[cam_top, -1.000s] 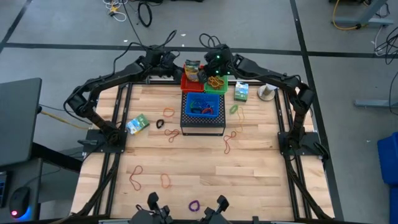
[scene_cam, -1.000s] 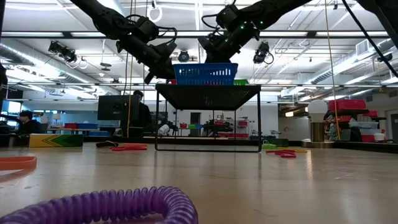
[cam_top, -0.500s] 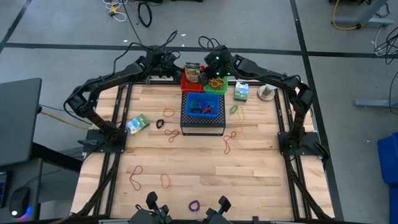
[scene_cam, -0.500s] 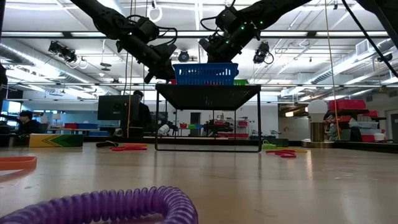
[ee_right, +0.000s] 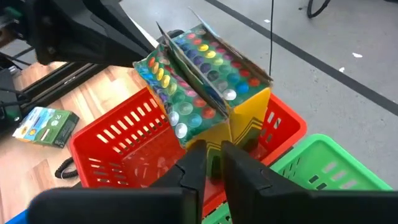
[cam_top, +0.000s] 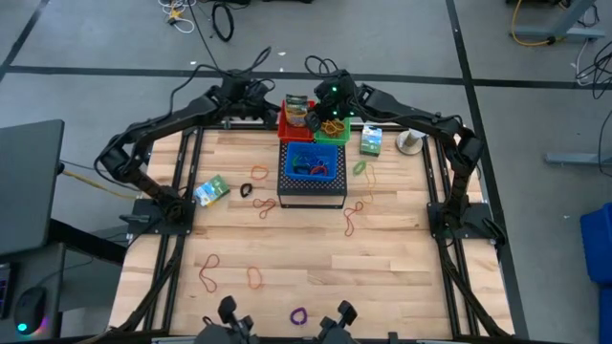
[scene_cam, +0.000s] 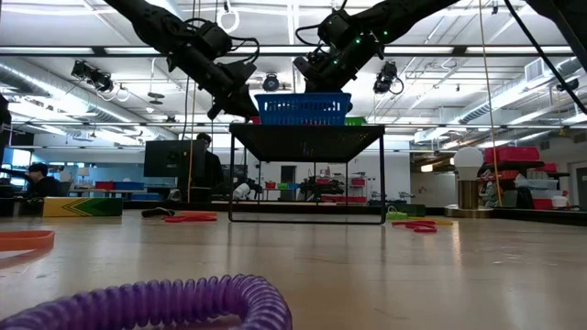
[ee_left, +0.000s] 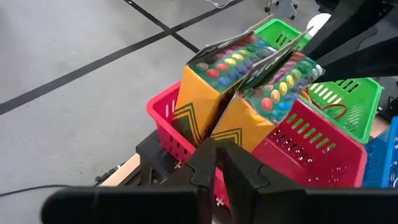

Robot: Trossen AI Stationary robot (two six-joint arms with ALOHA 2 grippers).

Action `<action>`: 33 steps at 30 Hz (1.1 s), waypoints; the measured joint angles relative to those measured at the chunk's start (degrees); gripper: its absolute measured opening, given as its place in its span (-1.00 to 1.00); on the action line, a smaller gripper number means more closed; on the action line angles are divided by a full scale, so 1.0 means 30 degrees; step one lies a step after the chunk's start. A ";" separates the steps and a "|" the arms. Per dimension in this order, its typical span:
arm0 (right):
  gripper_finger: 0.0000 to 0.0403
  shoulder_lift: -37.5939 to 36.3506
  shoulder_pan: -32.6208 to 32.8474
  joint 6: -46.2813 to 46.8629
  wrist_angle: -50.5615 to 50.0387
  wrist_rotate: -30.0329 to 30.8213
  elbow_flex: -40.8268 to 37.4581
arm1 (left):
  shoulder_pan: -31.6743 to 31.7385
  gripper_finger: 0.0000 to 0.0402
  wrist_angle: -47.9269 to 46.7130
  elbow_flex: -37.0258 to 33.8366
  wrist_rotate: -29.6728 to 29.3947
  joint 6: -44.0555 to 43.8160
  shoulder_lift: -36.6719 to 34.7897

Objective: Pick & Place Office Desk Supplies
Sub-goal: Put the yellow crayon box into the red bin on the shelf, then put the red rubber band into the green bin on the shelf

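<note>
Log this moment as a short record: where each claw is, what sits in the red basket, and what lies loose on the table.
left claw: at the yellow box's lower edge, over the red basket, fingers slightly apart
right claw: at the same box from the opposite side, fingers slightly apart
yellow box: flaps open, standing in the red basket
red basket: on the black stand, beside the green basket
blue basket: on the black stand, holds bands
loose on table: rubber bands, green-white boxes, purple loop
</note>
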 joint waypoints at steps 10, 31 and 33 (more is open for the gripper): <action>-0.53 -0.0320 -0.0248 0.0175 -0.0152 0.0418 0.0000 | 0.0337 -0.84 -0.0635 0.0022 -0.0034 0.0365 -0.0942; -0.95 -0.3906 0.0810 -0.0502 -0.7070 0.2232 -0.0009 | 0.1239 -0.97 0.3231 -0.4363 0.1934 0.1088 -0.3678; -0.98 -0.3940 0.1316 -0.0338 -0.7257 0.2629 -0.0022 | 0.1239 -0.97 0.5110 -0.5792 0.1942 0.0555 -0.4566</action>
